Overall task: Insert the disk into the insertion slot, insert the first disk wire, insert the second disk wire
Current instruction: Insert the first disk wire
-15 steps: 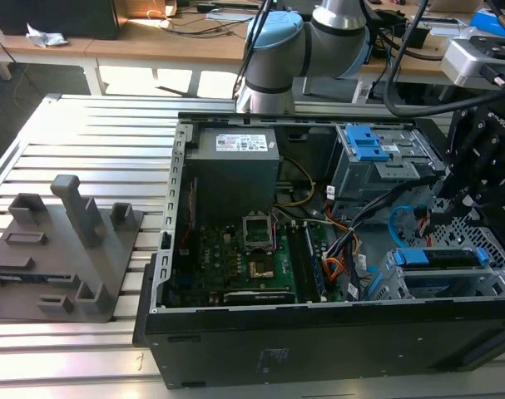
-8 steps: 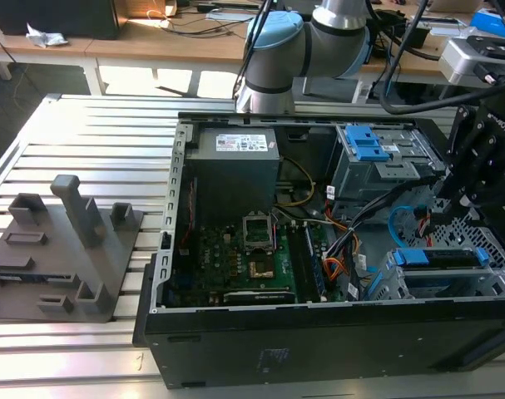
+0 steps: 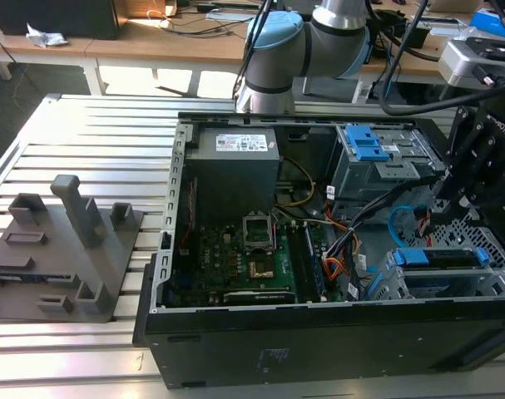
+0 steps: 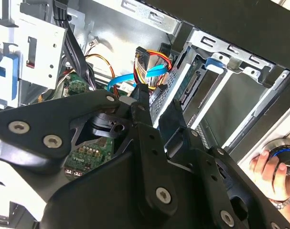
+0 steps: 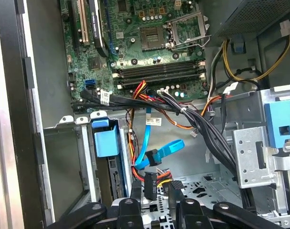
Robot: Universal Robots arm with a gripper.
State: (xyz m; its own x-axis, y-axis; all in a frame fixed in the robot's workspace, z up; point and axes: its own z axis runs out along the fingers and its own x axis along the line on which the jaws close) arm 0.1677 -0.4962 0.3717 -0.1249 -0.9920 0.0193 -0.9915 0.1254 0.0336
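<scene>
Closest to the lens in the first wrist view, the gripper (image 5: 154,191) has its two black fingers (image 5: 135,200) parted, with a black plug (image 5: 150,183) on red, yellow and black wires standing between them. The plug lies against one finger and a gap shows on its other side, so it looks bracketed and not yet pinched from both sides.

Just beside the plug hangs a blue cable (image 5: 159,152), loose, its end connector free in the air. Both wires lie in the open space behind the slot (image 3: 391,278), which seems to be why the gripper works there: that is the side where the drive's sockets would face.

The disk (image 3: 442,256) sits inside the slot, at the exterior view's near right corner of the case (image 3: 319,341), its blue carrier flush with the cage. By that, the first step looks done and the wire work is in hand; neither wire looks plugged into the disk.

The case lies on its side with the open face up, probably so the arm can reach in from above. The board (image 3: 235,249) fills the case's middle, and a larger bay (image 3: 385,162) with blue latches stands farther back on the exterior view's right.

A grey fixture (image 3: 69,241) rests on the table (image 3: 86,141), well apart on the exterior view's left. In the second wrist view, a hand (image 4: 266,174) rests on a round knob outside the case.
</scene>
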